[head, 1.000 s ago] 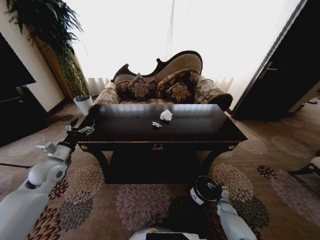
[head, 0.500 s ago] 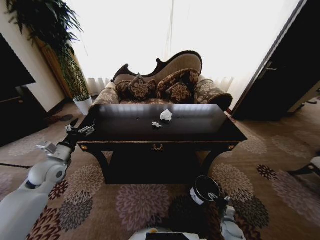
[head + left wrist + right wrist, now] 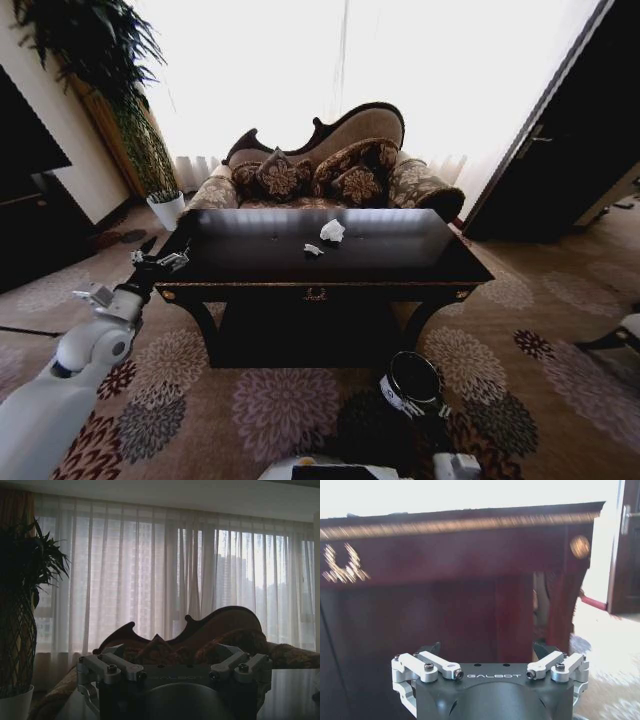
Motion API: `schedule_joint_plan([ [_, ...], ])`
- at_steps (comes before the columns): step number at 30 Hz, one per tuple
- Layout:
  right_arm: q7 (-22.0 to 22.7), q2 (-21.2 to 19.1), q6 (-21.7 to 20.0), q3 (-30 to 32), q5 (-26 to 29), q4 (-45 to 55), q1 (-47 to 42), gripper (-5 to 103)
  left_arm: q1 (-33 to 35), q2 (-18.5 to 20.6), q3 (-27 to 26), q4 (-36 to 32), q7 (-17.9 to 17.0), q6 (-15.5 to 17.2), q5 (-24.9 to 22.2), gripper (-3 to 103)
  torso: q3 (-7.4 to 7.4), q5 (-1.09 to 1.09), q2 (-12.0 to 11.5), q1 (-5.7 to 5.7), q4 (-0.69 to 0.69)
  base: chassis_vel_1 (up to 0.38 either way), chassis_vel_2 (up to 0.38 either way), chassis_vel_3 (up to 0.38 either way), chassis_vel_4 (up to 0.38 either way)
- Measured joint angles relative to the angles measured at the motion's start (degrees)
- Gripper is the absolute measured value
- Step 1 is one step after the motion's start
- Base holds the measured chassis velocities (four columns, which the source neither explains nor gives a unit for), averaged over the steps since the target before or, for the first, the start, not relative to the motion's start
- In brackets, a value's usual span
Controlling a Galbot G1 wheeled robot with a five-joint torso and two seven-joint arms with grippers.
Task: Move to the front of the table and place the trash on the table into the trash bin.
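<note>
The right gripper (image 3: 490, 655) has spread fingers. The left gripper (image 3: 160, 262) (frame left) looks open. White trash (image 3: 332, 230) lies mid-frame on the glossy table (image 3: 400, 262); the trash bin (image 3: 412, 382) stands lower right.

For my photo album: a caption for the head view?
Left gripper at the table corner; tissue trash on top, trash bin below.

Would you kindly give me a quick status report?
Left gripper open at table's left corner. Tissue wad and scrap on tabletop. Trash bin on carpet in front.
</note>
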Motion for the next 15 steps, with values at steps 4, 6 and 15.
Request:
schedule_joint_plan([
  [4,0.0,1.1,0.1,-0.5,-0.4,7.4,-3.7,100,0.0,0.0,0.0,0.0,0.0,0.0,0.0,100,0.00,0.00,0.0,0.00,0.00,0.000,0.000,0.000,0.000],
  [6,0.1,1.4,0.1,-0.5,-0.4,9.4,-4.6,100,0.0,0.0,0.0,0.0,0.0,0.0,0.0,100,0.00,0.00,0.0,0.00,0.00,0.000,0.000,0.000,0.000],
  [15,0.6,0.7,-2.9,1.9,1.1,20.7,-5.8,100,0.0,0.0,0.0,0.0,0.0,0.0,0.0,100,0.01,0.01,0.0,0.00,0.00,0.000,0.000,0.000,0.000],
])
